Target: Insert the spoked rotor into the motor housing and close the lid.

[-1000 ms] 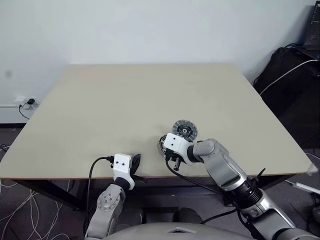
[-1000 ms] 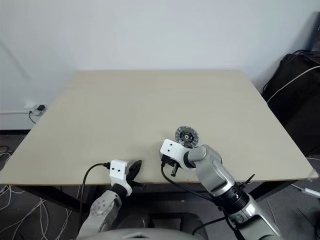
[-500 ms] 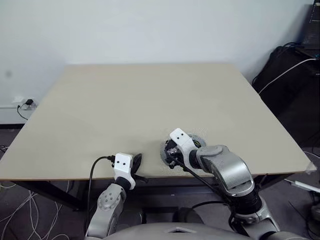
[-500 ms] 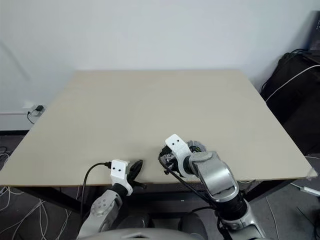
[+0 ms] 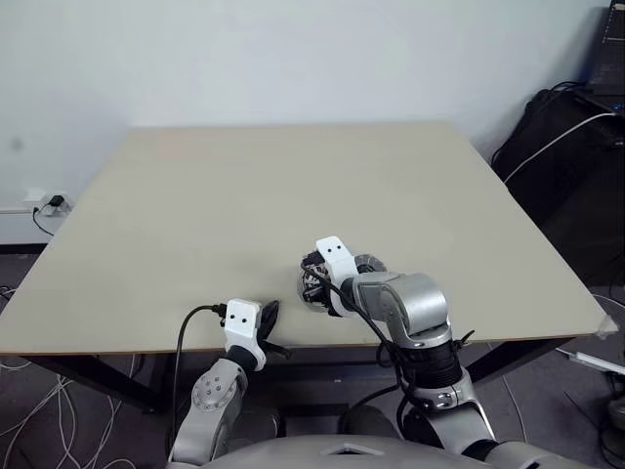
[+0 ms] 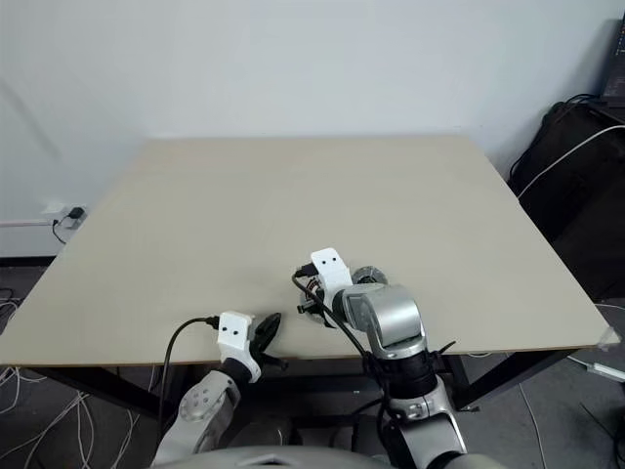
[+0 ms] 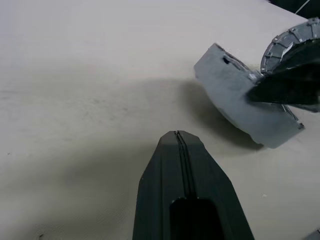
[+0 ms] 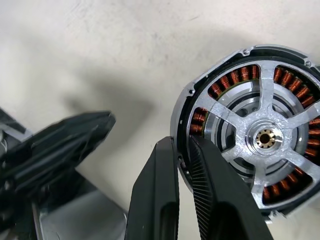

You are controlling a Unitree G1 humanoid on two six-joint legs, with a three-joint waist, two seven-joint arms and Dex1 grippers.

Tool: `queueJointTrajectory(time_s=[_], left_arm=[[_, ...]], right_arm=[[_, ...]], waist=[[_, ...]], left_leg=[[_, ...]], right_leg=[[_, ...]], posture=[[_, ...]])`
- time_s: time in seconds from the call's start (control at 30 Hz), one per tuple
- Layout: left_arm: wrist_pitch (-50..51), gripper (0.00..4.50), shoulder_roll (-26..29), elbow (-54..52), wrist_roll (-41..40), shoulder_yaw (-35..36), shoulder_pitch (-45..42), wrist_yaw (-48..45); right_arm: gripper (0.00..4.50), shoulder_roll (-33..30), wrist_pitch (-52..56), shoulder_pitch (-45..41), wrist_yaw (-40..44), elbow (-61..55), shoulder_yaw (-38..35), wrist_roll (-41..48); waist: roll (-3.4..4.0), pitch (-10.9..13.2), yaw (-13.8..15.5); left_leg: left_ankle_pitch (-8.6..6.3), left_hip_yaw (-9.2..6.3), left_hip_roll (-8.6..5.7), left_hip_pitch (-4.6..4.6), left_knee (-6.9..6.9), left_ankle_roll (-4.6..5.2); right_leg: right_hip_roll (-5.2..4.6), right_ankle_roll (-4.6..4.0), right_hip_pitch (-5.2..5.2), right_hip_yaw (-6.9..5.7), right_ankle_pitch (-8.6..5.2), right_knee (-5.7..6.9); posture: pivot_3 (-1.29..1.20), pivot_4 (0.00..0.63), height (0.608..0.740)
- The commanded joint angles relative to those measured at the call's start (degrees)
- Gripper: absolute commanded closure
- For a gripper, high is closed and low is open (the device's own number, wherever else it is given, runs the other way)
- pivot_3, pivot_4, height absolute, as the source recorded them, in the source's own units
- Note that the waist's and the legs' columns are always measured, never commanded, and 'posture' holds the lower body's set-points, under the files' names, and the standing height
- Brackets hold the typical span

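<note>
Right wrist view: right gripper [image 8: 183, 150] pinches motor housing [image 8: 250, 135] rim; no writing legible.

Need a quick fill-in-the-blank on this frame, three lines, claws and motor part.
1. The right claw pinches the motor housing by its ___.
2. The left claw, holding nothing, is ___.
3. The ring of windings inside the motor housing is ___-coloured.
Missing words: rim; shut; copper

Wall [image 5: 293, 59]: standing plain and pale behind the table.
Table [image 5: 273, 195]: sitting square, showing a bare beige top.
Floor [image 5: 29, 410]: lying dark, carrying loose cables [image 5: 39, 430].
Outlet [image 5: 54, 200]: sitting low on the wall.
</note>
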Motion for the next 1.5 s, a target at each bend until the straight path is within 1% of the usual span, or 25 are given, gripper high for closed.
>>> queueJointTrajectory(time_s=[0.03, 0.2, 0.23, 0.27, 0.37, 0.47, 0.5, 0.53, 0.67, 0.8, 0.93, 0.97, 1.07, 1.17, 1.27, 1.33, 1.5], left_arm=[[-0.75, 4.50, -0.42, -0.92, -0.31, -0.13, -0.46, 0.03], [-0.63, 4.50, -0.35, -0.90, -0.23, -0.24, -0.71, -0.08], [-0.58, 4.50, -0.33, -0.98, -0.24, -0.21, -0.75, -0.09], [-0.53, 4.50, -0.31, -1.06, -0.25, -0.19, -0.76, -0.08], [-0.49, 4.50, -0.20, -1.24, -0.24, -0.08, -0.63, -0.04], [-0.39, 4.50, -0.09, -1.50, -0.23, 0.02, -0.45, 0.03], [-0.38, 4.50, -0.05, -1.56, -0.24, 0.04, -0.39, 0.03], [-0.37, 4.50, -0.02, -1.60, -0.21, 0.04, -0.35, 0.03], [-0.23, 4.50, 0.25, -1.99, -0.15, 0.16, -0.07, 0.04], [-0.10, 4.50, 0.64, -2.37, -0.20, 0.52, 0.35, -0.07], [0.16, 4.50, 0.89, -2.51, -0.18, 0.55, 0.35, -0.19], [0.22, 4.50, 0.93, -2.51, -0.18, 0.51, 0.32, -0.21], [0.36, 4.50, 1.00, -2.48, -0.21, 0.44, 0.18, -0.29], [0.50, 4.50, 0.97, -2.39, -0.26, 0.36, 0.01, -0.39], [0.52, 4.50, 0.99, -2.17, -0.36, 0.36, -0.15, -0.55], [0.42, 4.50, 1.02, -1.87, -0.36, 0.29, -0.22, -0.71], [0.48, 4.50, 1.07, -1.65, -0.48, 0.33, -0.42, -1.01]], right_arm=[[4.38, 1.94, -2.09, -1.38, -3.33, 2.70, -3.47, 0.97], [4.38, 5.43, -6.32, -2.02, -7.12, 7.61, -5.94, 2.11], [3.67, 6.02, -7.16, -2.07, -7.69, 8.48, -6.34, 2.37], [3.50, 6.50, -7.77, -2.12, -8.13, 9.13, -6.73, 2.73], [2.50, 8.82, -9.65, -2.46, -10.29, 10.89, -8.44, 3.48], [1.58, 11.60, -11.75, -3.38, -11.44, 11.97, -11.47, 6.38], [1.58, 12.49, -12.91, -3.79, -11.78, 12.24, -12.72, 7.80], [1.58, 13.56, -13.39, -4.41, -12.61, 12.71, -14.63, 9.26], [1.58, 16.93, -13.90, -7.22, -15.61, 14.34, -22.25, 16.74], [1.58, 20.09, -11.10, -10.36, -18.46, 15.05, -31.10, 27.64], [1.58, 21.16, -9.63, -13.06, -21.79, 14.80, -36.86, 39.03], [1.76, 21.10, -9.33, -13.49, -22.85, 14.75, -37.73, 41.59], [2.47, 20.04, -9.75, -13.62, -26.15, 14.47, -37.81, 47.40], [3.47, 18.49, -11.66, -13.37, -28.53, 13.69, -37.18, 53.19], [4.48, 16.99, -13.50, -12.96, -29.79, 13.34, -36.18, 59.26], [4.48, 16.10, -14.87, -12.37, -29.42, 12.25, -35.59, 64.71], [4.48, 13.36, -18.28, -10.23, -29.03, 10.27, -32.18, 75.26]], waist=[[0.02, -0.02, -0.02], [0.13, -0.08, -0.35], [0.17, -0.10, -0.37], [0.20, -0.12, -0.38], [0.28, -0.14, -0.43], [0.39, -0.20, -0.37], [0.41, -0.18, -0.33], [0.44, -0.16, -0.31], [0.51, -0.13, -0.27], [0.54, -0.11, -0.30], [0.62, -0.04, -0.60], [0.64, -0.03, -0.76], [0.64, -0.03, -1.17], [0.66, -0.01, -1.71], [0.66, -0.01, -1.84], [0.67, 0.00, -1.90], [0.68, 0.01, -2.06]], left_leg=[[0.01, 0.00, -0.01, 0.00, 0.00, 0.01], [0.01, -0.01, 0.00, 0.04, -0.01, 0.01], [0.01, -0.01, 0.01, 0.05, -0.02, 0.01], [0.03, -0.01, 0.01, 0.05, -0.03, 0.03], [0.08, -0.01, 0.02, 0.05, -0.03, 0.10], [0.13, -0.01, 0.02, 0.11, -0.04, 0.20], [0.12, -0.01, 0.02, 0.14, -0.04, 0.15], [0.09, -0.01, 0.01, 0.13, -0.04, 0.05], [0.19, 0.02, -0.11, 0.14, -0.03, 0.12], [0.22, 0.00, -0.21, 0.14, -0.03, 0.17], [0.27, 0.01, -0.24, 0.11, -0.15, 0.28], [0.30, 0.02, -0.24, 0.12, -0.22, 0.34], [0.37, -0.01, -0.20, 0.11, -0.38, 0.46], [0.34, -0.01, -0.14, 0.10, -0.44, 0.47], [0.32, 0.00, -0.13, 0.09, -0.44, 0.48], [0.32, 0.01, -0.13, 0.09, -0.42, 0.48], [0.32, 0.00, -0.11, 0.10, -0.42, 0.49]], right_leg=[[0.03, 0.00, 0.01, 0.00, 0.00, 0.00], [0.15, 0.04, 0.01, 0.01, -0.03, 0.02], [0.16, 0.03, 0.02, 0.01, -0.02, 0.02], [0.17, 0.02, 0.02, 0.01, -0.01, 0.02], [0.19, 0.00, 0.01, 0.02, -0.01, 0.03], [0.17, 0.04, 0.08, 0.02, -0.03, 0.02], [0.16, 0.19, 0.12, 0.02, -0.16, 0.02], [0.13, 0.18, 0.13, 0.00, -0.16, 0.02], [-0.05, 0.18, 0.20, -0.03, -0.17, 0.01], [-0.11, 0.20, 0.20, 0.00, -0.16, 0.00], [-0.11, 0.23, 0.09, 0.07, -0.13, -0.01], [-0.11, 0.36, 0.06, 0.09, -0.05, -0.01], [-0.13, 0.27, -0.01, 0.09, -0.10, -0.04], [-0.15, 0.00, -0.05, 0.10, -0.05, -0.04], [-0.14, 0.03, -0.05, 0.10, -0.08, -0.05], [-0.13, 0.22, -0.03, 0.10, -0.18, -0.05], [-0.13, 0.24, -0.01, 0.09, -0.19, -0.05]], posture=[[0.00, 0.000, 0.740], [0.00, 0.000, 0.740], [0.00, 0.000, 0.740], [0.00, 0.000, 0.740], [0.00, 0.000, 0.740], [0.00, 0.000, 0.740], [0.00, 0.000, 0.740], [0.00, 0.000, 0.740], [0.00, 0.000, 0.740], [0.00, 0.000, 0.740], [0.00, 0.000, 0.740], [0.00, 0.000, 0.740], [0.00, 0.000, 0.740], [0.00, 0.000, 0.740], [0.00, 0.000, 0.740], [0.00, 0.000, 0.740], [0.00, 0.000, 0.740]])
